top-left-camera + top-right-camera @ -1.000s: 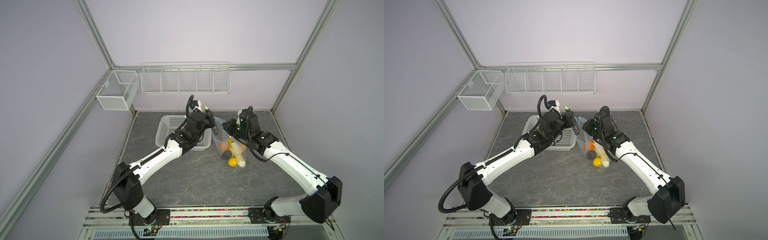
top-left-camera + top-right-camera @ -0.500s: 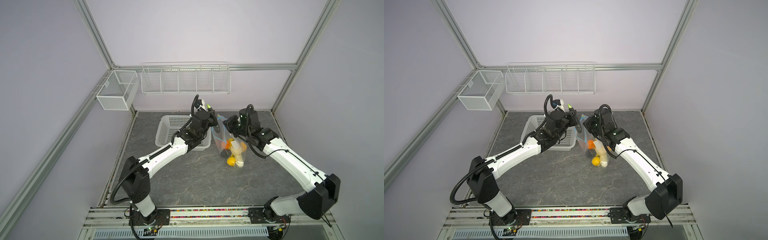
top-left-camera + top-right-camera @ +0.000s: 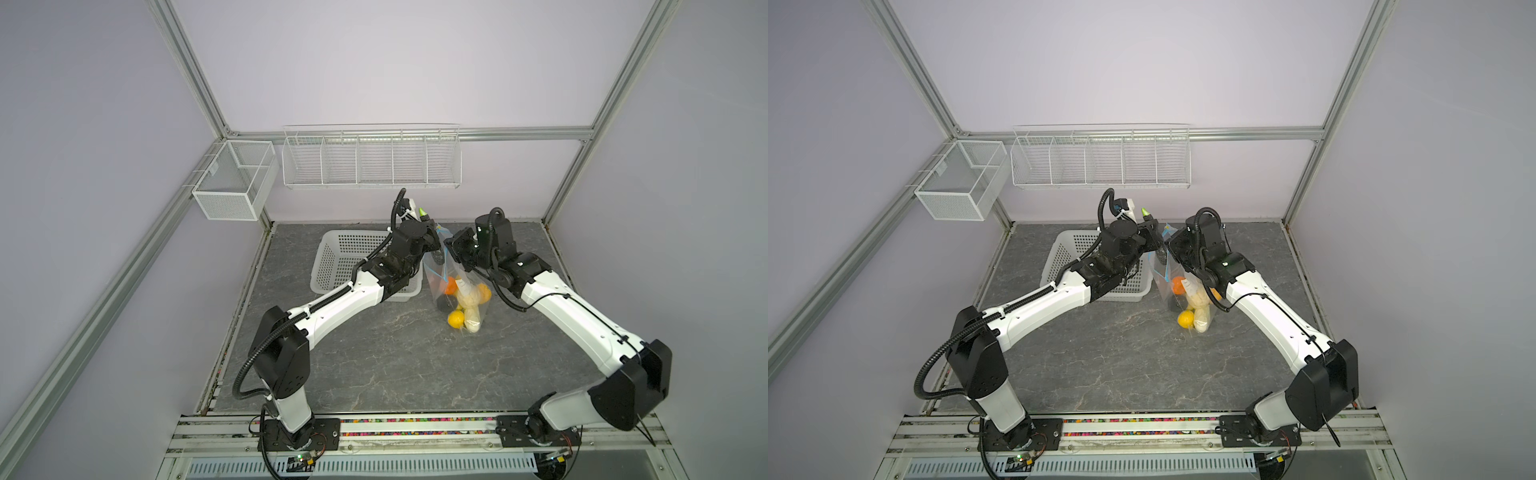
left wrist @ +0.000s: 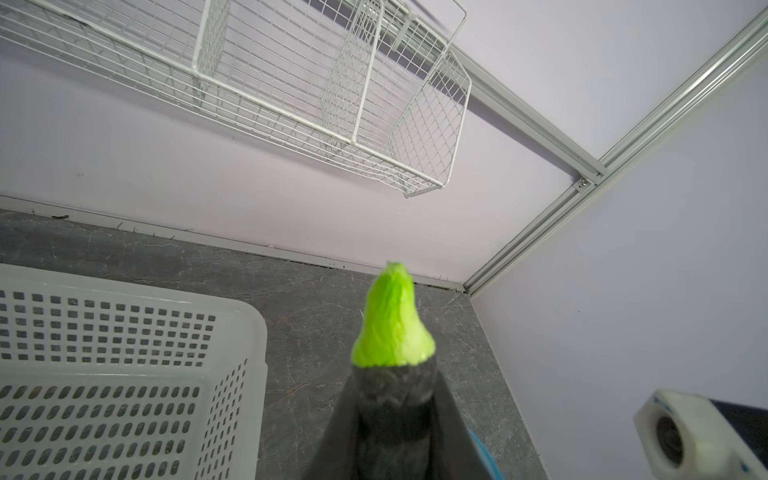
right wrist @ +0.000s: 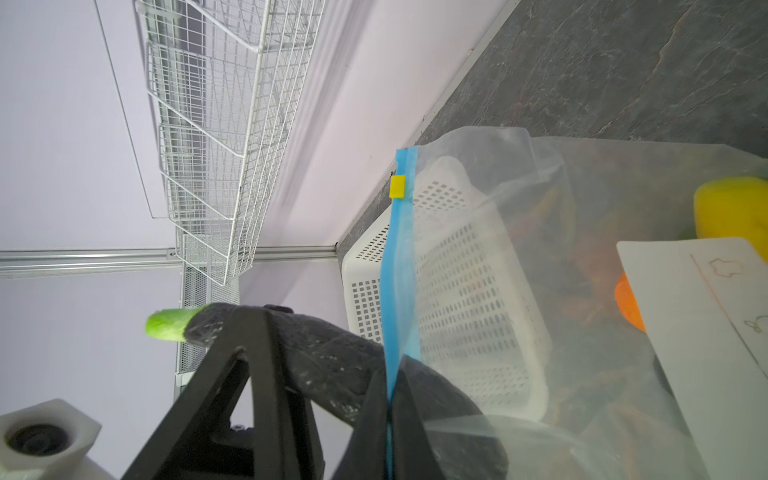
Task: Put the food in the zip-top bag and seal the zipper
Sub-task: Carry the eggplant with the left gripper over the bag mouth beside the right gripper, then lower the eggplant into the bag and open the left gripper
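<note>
Clamping the right gripper [image 5: 390, 399] fully closed on the zipper [image 5: 399, 257], with the yellow slider [image 5: 397, 187] far along the strip. Holding the zip-top bag [image 5: 540, 166] up just beside the white basket [image 3: 332, 266], with orange, yellow and beige food [image 3: 467, 301] lying inside. Gripping a dark, green-tipped vegetable [image 4: 390, 324] in the left gripper [image 4: 392, 395], jaws narrowly parted around it, apparently at the bag's mouth.

Clear crinkly plastic zip-top bag [image 5: 590, 199]; perforated white plastic basket [image 4: 124, 289]; matt, seemingly stone-like table [image 3: 374, 357].
</note>
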Tool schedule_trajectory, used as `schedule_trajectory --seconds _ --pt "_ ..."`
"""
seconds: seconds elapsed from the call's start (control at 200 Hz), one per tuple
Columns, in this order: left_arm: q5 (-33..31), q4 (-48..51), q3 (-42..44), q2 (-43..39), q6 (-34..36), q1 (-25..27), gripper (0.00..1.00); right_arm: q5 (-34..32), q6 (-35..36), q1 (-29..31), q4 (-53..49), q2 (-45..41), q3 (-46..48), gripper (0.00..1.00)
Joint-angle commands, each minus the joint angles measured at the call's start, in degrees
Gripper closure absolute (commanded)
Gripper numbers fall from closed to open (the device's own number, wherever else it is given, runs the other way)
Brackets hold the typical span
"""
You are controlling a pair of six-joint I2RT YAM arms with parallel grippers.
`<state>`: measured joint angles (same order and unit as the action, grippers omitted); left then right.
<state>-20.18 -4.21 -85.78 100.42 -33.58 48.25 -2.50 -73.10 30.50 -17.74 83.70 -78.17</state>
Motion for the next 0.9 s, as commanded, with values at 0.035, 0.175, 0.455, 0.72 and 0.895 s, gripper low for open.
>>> schedule_trajectory --seconds 0.035,0.175,0.455,0.72,0.895 --pt "1.23 1.29 -1.7 1.4 0.29 0.36 0.81 1.01 -2.06 -0.23 3.18 0.15 -0.47 0.92" --pt "1.5 1.39 -0.81 1.22 -0.12 0.44 0.8 1.76 -1.31 -0.36 3.85 0.44 -1.0 0.93" --pt "3.18 3.47 -0.45 1.07 -0.75 0.62 0.8 1.41 -0.49 -0.94 4.04 0.46 -1.37 0.93" --pt "4.43 3.9 0.29 0.67 -0.91 0.74 0.75 1.68 0.27 -1.21 4.34 0.86 -2.35 0.93" --pt "5.76 4.29 0.01 0.83 -1.06 0.84 0.74 2.05 0.68 -1.49 5.07 0.75 -1.76 0.93"
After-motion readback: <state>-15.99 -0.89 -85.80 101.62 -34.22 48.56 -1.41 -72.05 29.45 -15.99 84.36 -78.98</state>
